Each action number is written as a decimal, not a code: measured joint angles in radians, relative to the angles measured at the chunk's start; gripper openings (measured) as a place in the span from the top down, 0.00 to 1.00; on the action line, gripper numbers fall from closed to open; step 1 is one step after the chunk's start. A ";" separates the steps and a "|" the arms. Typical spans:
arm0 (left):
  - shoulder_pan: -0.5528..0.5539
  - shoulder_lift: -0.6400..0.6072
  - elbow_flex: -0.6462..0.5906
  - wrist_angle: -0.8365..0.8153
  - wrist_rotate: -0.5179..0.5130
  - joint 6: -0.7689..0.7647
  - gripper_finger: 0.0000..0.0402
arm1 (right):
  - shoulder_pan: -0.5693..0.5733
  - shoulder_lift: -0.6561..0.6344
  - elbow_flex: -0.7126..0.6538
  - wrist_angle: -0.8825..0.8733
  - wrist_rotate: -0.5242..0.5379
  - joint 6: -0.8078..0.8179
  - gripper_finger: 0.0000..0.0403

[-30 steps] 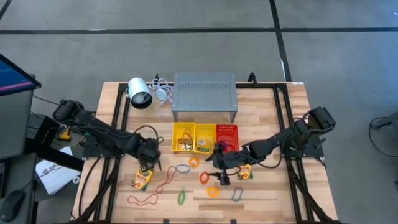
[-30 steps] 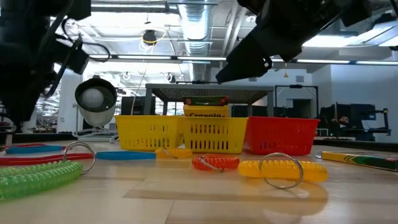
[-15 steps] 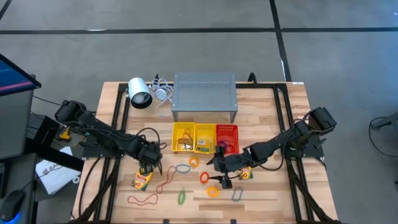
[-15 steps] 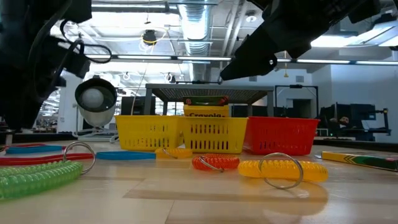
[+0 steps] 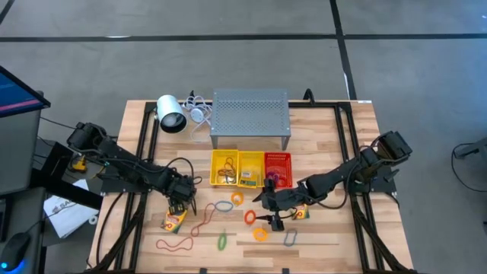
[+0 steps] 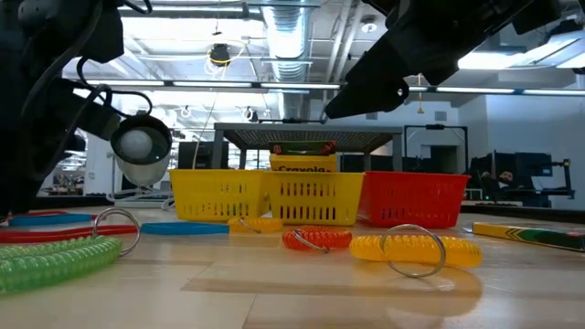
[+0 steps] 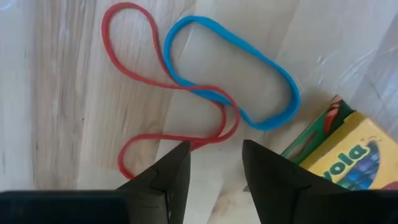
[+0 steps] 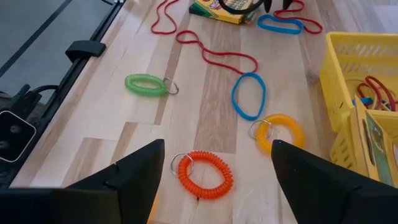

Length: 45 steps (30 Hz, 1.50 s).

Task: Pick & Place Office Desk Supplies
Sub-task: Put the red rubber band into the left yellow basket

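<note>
Since the earlier frames the left gripper (image 5: 180,199) has come down slightly toward the table, while the right gripper (image 5: 268,215) has come forward from the red basket (image 5: 278,169) and settled over the coil rings. Items: a crayon box (image 5: 174,220), yellow and green, lying flat on the wooden table (image 5: 327,228) just in front of the left gripper; in the left wrist view its corner (image 7: 348,155) shows beside the dark fingers (image 7: 165,177), not touched. A blue rubber band (image 7: 233,71) and a looped red rubber band (image 7: 171,93) lie crossed over each other directly beyond those fingers, which stand a little apart with nothing between them. Right gripper: jaws spread wide, empty, poised above an orange coil ring (image 8: 202,174); a yellow-orange coil ring (image 8: 283,132) and a second blue band (image 8: 249,94) lie just beyond, a green coil ring (image 8: 148,84) off to one side, and a grey ring (image 5: 290,238) near the front edge. A second crayon box (image 5: 298,212) lies beside the right arm. Surroundings: two yellow baskets (image 5: 236,167) beside the red one, holding bands and a crayon box; behind them a grey perforated stand (image 5: 250,118) and a white lamp (image 5: 170,114). Nothing blocks either gripper.
</note>
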 joint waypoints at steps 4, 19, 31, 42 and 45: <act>0.000 0.000 -0.001 -0.002 -0.006 0.020 0.65 | 0.000 0.000 0.000 0.000 0.000 0.000 0.28; -0.001 0.040 0.003 0.026 -0.048 0.070 0.65 | 0.000 0.000 0.000 -0.005 0.000 0.000 0.28; 0.000 0.067 0.002 0.036 -0.029 0.091 0.68 | 0.000 0.000 -0.001 -0.009 0.000 0.000 0.28; 0.000 0.015 -0.003 0.050 -0.021 0.086 0.98 | 0.000 0.000 -0.001 -0.010 0.000 0.000 0.28; 0.004 0.014 -0.003 0.047 -0.020 0.082 0.99 | 0.000 0.000 -0.001 -0.010 0.000 0.000 0.28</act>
